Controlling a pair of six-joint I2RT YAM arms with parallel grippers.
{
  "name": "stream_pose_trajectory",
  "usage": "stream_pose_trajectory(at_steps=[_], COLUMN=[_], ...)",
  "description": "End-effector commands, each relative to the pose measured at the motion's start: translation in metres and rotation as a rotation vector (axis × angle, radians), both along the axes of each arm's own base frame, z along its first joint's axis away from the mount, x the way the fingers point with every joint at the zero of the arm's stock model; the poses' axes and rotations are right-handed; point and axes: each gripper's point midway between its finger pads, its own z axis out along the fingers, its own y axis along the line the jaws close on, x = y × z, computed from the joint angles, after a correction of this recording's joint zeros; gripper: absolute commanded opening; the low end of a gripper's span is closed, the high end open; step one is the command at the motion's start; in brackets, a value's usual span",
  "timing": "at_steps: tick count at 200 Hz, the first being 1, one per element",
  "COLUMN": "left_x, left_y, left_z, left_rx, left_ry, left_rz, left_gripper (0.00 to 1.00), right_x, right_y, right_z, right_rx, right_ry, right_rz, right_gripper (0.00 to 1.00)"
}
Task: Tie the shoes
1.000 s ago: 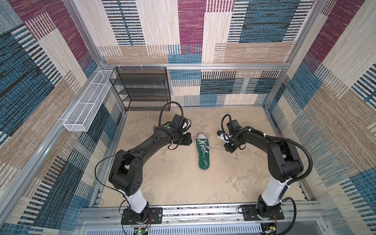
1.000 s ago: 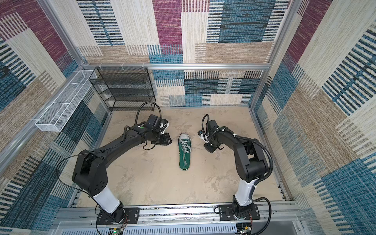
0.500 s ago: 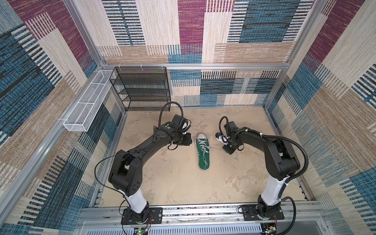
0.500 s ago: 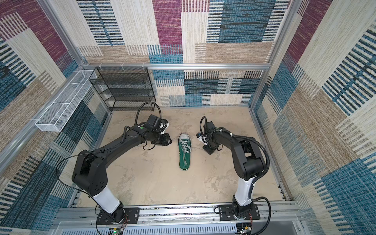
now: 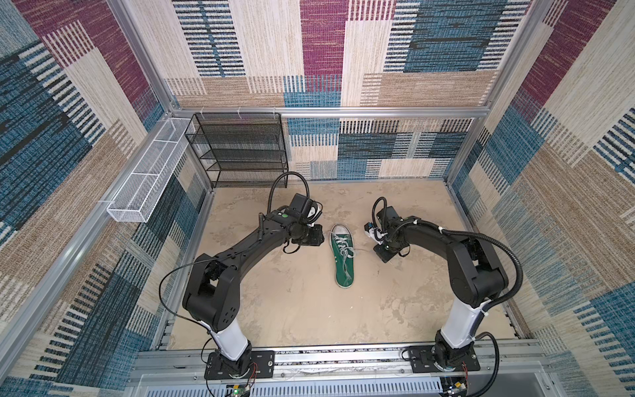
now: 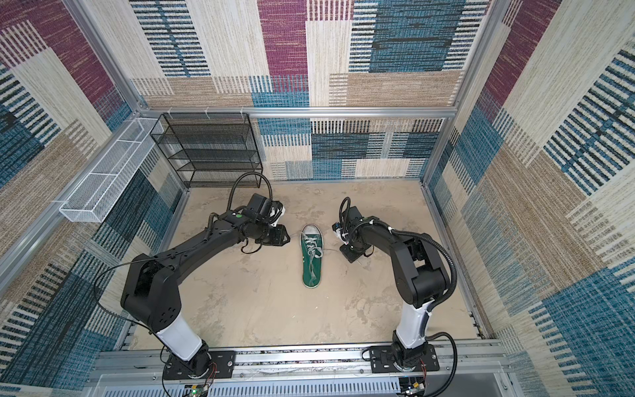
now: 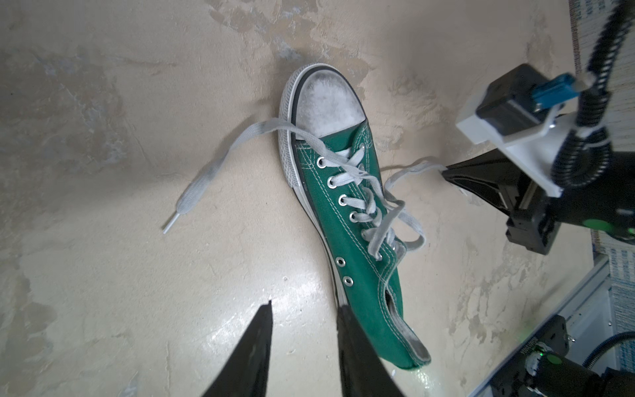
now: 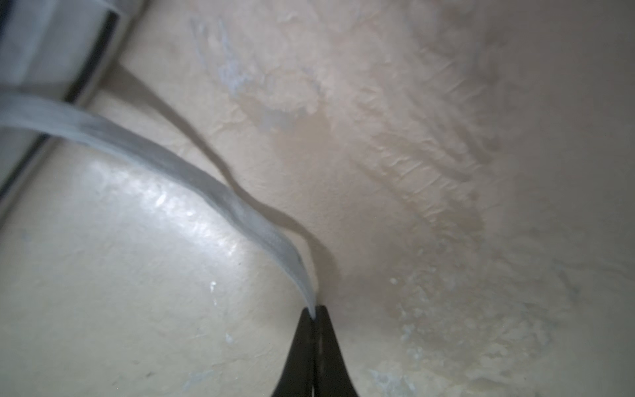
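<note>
Mottled beige counter (image 5: 292,302) carries the green shoe (image 5: 343,261) at its middle between the arms, your right jaws clenched on one limp, probably slippery flat lace (image 8: 206,185), left jaws parted, empty: pinch the other lace (image 7: 213,168) near its tip.

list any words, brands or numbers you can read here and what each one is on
No text can be read with certainty.
green sneaker: no brand, label or number shows on the parts in view.
black robot part in the left wrist view: a short line of small white print, too blurred to read.
</note>
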Motion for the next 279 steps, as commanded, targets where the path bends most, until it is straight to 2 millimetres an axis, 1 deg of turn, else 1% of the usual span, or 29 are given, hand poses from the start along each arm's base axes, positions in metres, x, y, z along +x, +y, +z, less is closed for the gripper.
stream_pose_trajectory(at_steps=[1, 17, 29, 36, 72, 76, 77, 86, 93, 114, 141, 166, 200, 231, 255, 279], left_x=[-0.001, -0.002, -0.004, -0.005, -0.016, -0.018, -0.018, -0.022, -0.025, -0.036, -0.046, -0.051, -0.052, -0.049, -0.048, -0.047], left_y=[-0.002, -0.003, -0.004, -0.005, -0.012, -0.012, -0.012, -0.014, -0.016, -0.024, -0.034, -0.044, -0.054, -0.058, -0.06, -0.061], left_z=[0.009, 0.011, 0.013, 0.014, 0.017, 0.017, 0.017, 0.017, 0.017, 0.018, 0.018, 0.017, 0.014, 0.013, 0.011, 0.009], left_rx=[-0.02, -0.028, -0.039, -0.047, -0.084, -0.087, -0.087, -0.095, -0.105, -0.124, -0.134, -0.141, -0.17, -0.188, -0.197, -0.207], left_ry=[-0.01, -0.008, 0.001, 0.006, 0.038, 0.04, 0.041, 0.051, 0.061, 0.083, 0.096, 0.102, 0.115, 0.111, 0.11, 0.11], left_rz=[-0.008, -0.008, -0.008, -0.007, 0.0, 0.0, 0.001, 0.001, -0.002, -0.017, -0.026, -0.034, -0.025, -0.009, 0.0, 0.009], left_gripper=[0.36, 0.35, 0.35, 0.35, 0.35, 0.35, 0.35, 0.35, 0.34, 0.34, 0.34, 0.33, 0.33, 0.32, 0.32, 0.32], right_x=[0.022, 0.029, 0.03, 0.031, 0.02, 0.02, 0.021, 0.019, 0.019, 0.011, 0.001, -0.005, -0.003, 0.002, 0.005, 0.009], right_y=[0.028, 0.038, 0.047, 0.048, 0.066, 0.065, 0.066, 0.064, 0.063, 0.061, 0.051, 0.046, 0.046, 0.053, 0.064, 0.062], right_z=[0.035, 0.056, 0.07, 0.075, 0.088, 0.088, 0.092, 0.091, 0.095, 0.097, 0.092, 0.092, 0.088, 0.074, 0.064, 0.053], right_rx=[0.256, 0.429, 0.575, 0.637, 0.956, 0.976, 0.988, 1.031, 1.071, 1.191, 1.299, 1.412, 1.488, 1.462, 1.453, 1.414], right_ry=[-0.091, -0.115, -0.111, -0.111, -0.017, -0.017, -0.025, -0.018, -0.022, 0.005, 0.025, 0.048, 0.096, 0.134, 0.177, 0.17], right_rz=[-0.149, -0.249, -0.296, -0.338, -0.508, -0.528, -0.53, -0.586, -0.617, -0.708, -0.831, -0.915, -1.004, -1.104, -1.139, -1.188], right_gripper=[0.0, 0.0, 0.0, 0.0, 0.0, 0.0, 0.0, 0.0, 0.0, 0.0, 0.0, 0.0, 0.0, 0.0, 0.0, 0.0])
